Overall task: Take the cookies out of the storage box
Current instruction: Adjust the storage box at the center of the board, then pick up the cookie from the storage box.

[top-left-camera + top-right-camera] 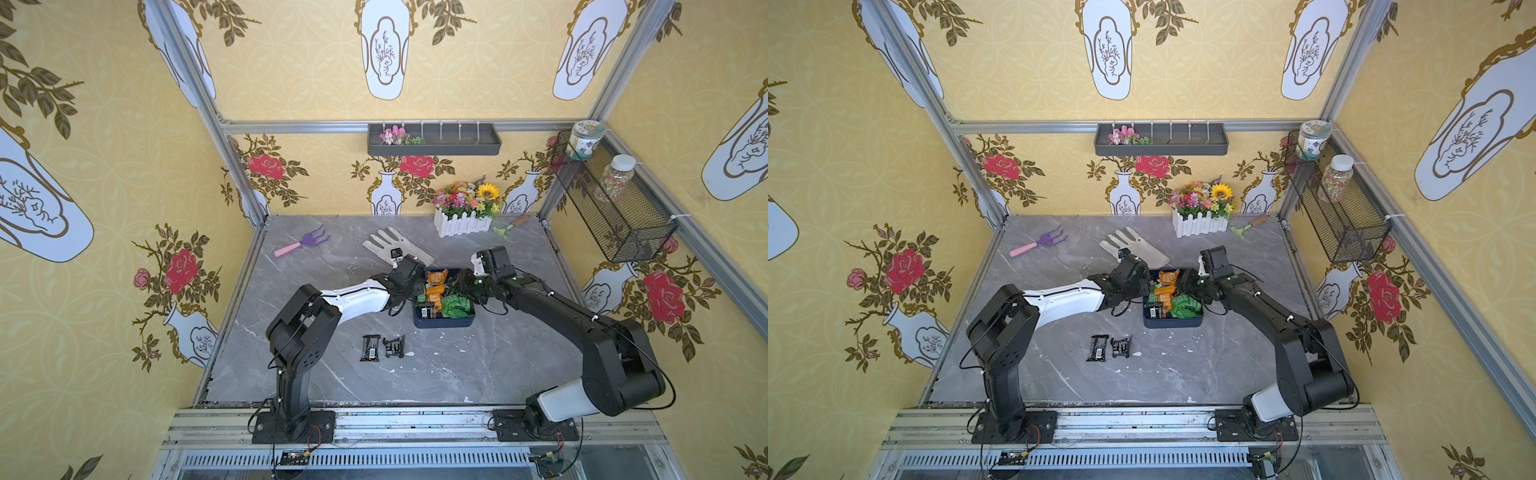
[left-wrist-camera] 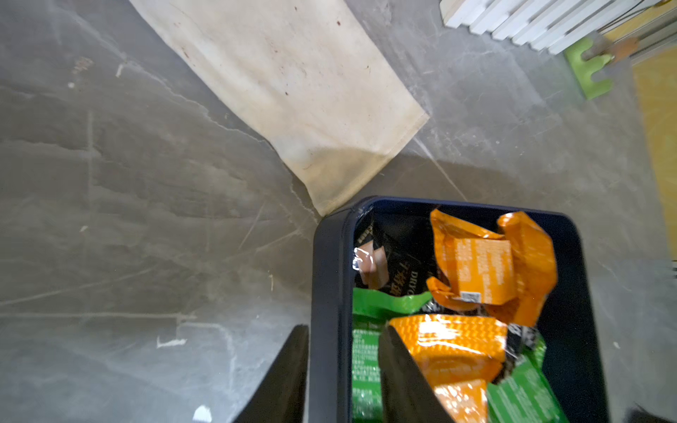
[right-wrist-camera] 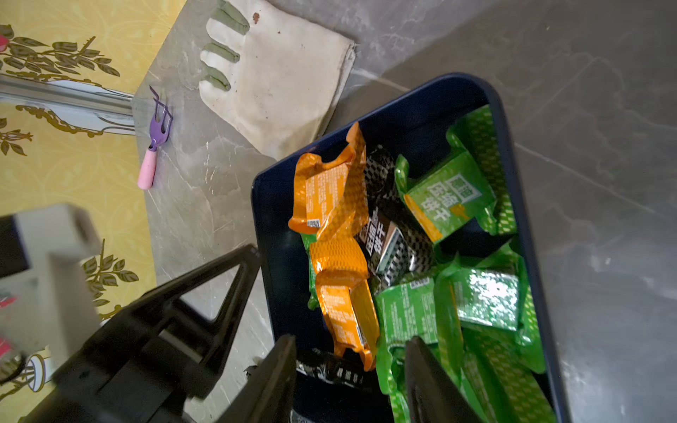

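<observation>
Here, the left end effector stood spread, one finger outside and one inside the left wall of the storage box, with a gap showing on the inner side. The right end effector was spread too, reaching in from the box's right side, its fingers above green and black packets without pinching any. The cookies lay heaped inside the box, orange ones toward the far left, green ones toward the right, and a black one at the near left corner. Two black packets lay side by side on the desk, nearer and to the left, apart from the box. A pale glove lay farther off, its cuff corner just beside the box's far left corner. Beyond it were a pink-handled rake on the far left and a white picket planter at the far edge.
</observation>
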Controlling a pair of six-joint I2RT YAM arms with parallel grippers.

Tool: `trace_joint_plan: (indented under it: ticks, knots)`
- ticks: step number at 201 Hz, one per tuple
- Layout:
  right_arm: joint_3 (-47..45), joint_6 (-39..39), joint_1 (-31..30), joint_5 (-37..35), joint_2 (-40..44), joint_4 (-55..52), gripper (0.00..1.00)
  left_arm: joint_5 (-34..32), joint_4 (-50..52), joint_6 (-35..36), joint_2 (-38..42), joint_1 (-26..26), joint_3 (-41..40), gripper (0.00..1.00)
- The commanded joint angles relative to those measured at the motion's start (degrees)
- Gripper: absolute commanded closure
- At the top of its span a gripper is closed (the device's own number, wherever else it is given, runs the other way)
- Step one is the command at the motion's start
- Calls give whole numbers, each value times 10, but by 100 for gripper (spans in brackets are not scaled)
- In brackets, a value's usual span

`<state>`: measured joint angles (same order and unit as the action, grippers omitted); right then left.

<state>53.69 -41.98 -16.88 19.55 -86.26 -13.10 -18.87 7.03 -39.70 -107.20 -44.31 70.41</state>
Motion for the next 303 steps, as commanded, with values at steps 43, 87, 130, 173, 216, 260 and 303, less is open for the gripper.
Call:
trace_joint_plan:
  ticks: [43, 87, 130, 173, 216, 260, 303]
  knots:
    - [74, 14, 1, -5, -95, 39, 49, -6, -86, -80, 156, 0, -99, 49]
    - [98, 9, -1, -14, -135, 41, 54, 1, -150, -188, 260, 1, -239, 50]
    - [116, 14, 0, -1, -172, 44, 64, -18, -137, -214, 333, 0, -305, 50]
    - [109, 12, 0, -3, -168, 52, 76, -43, -125, -220, 375, 1, -338, 50]
    - [95, 11, 1, -6, -147, 52, 88, -55, -115, -221, 386, 2, -345, 51]
    - [88, 11, 0, -6, -120, 43, 95, -69, -96, -225, 396, 4, -350, 51]
    - [80, 5, -13, -12, -68, 21, 99, -73, -104, -274, 414, 19, -385, 50]
